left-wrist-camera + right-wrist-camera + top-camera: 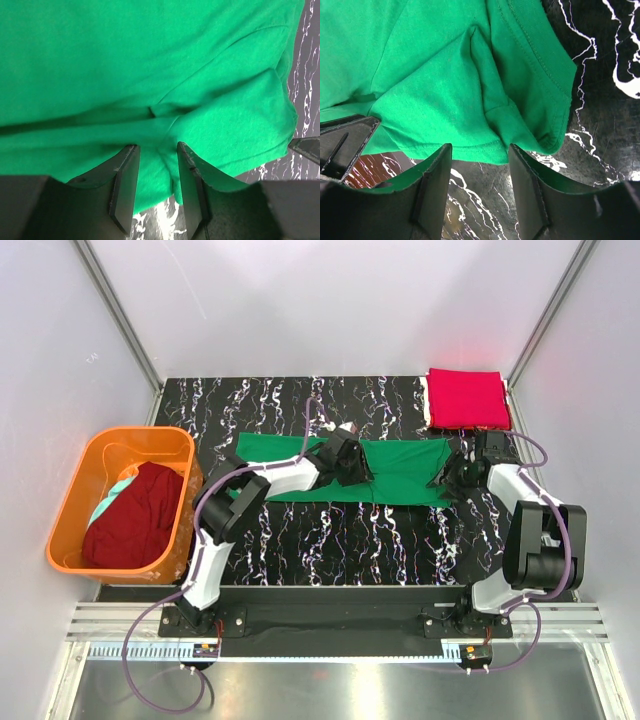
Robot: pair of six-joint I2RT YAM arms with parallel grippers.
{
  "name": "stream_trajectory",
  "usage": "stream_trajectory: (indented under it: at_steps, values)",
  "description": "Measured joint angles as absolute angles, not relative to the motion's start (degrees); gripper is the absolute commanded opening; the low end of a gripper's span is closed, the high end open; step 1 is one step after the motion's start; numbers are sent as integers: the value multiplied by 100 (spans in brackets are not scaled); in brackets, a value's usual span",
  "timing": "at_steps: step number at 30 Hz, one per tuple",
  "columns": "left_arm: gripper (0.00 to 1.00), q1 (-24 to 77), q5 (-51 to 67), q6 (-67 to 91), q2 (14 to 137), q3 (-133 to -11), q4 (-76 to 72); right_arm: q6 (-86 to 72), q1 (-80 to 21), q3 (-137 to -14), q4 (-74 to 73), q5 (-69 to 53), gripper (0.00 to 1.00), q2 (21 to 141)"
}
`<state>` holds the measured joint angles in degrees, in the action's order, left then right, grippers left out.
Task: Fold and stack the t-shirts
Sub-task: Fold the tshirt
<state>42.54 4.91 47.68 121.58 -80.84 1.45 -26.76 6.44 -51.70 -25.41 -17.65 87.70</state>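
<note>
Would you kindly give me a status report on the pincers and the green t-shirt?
Left pincer astride a green t-shirt fold, grip unclear. Right pincer open at its hem. Shirt spread mid-table. Nothing blocking.

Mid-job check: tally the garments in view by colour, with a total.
Green t-shirt, flat on the table: 1
Red t-shirt, folded: 1
Maroon t-shirt, in the orange basket: 1
Pale teal garment, in the basket: 1
White garment, under the red t-shirt: 1
Total: 5

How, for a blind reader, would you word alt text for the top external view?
A green t-shirt lies in a strip on a table, left gripper at its middle, right gripper at its right end. Red t-shirt folded far right; orange basket holds maroon t-shirt and teal garment.
</note>
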Motion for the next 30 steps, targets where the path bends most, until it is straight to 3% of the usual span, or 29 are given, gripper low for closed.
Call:
stream_trajectory:
  at_steps: [5, 13, 23, 25, 30]
  values:
    - [40, 4254, 589, 4860, 12311, -8204, -5, -2679, 644, -5170, -2504, -1765, 49, 8827]
    - [39, 4241, 607, 5006, 12383, -8270, -132, -2685, 644, -5172, -2477, -1767, 48, 8836]
    - [36, 4084, 738, 5369, 12383, -8267, -449, -2783, 644, -5236, -2375, -1861, 39, 9094]
    - [36, 4036, 794, 5485, 12387, -8263, -534, -2808, 644, -5339, -2381, -1861, 40, 9120]
    - [36, 3933, 963, 5706, 12505, -8263, -727, -2832, 644, -5835, -2543, -1754, 53, 9212]
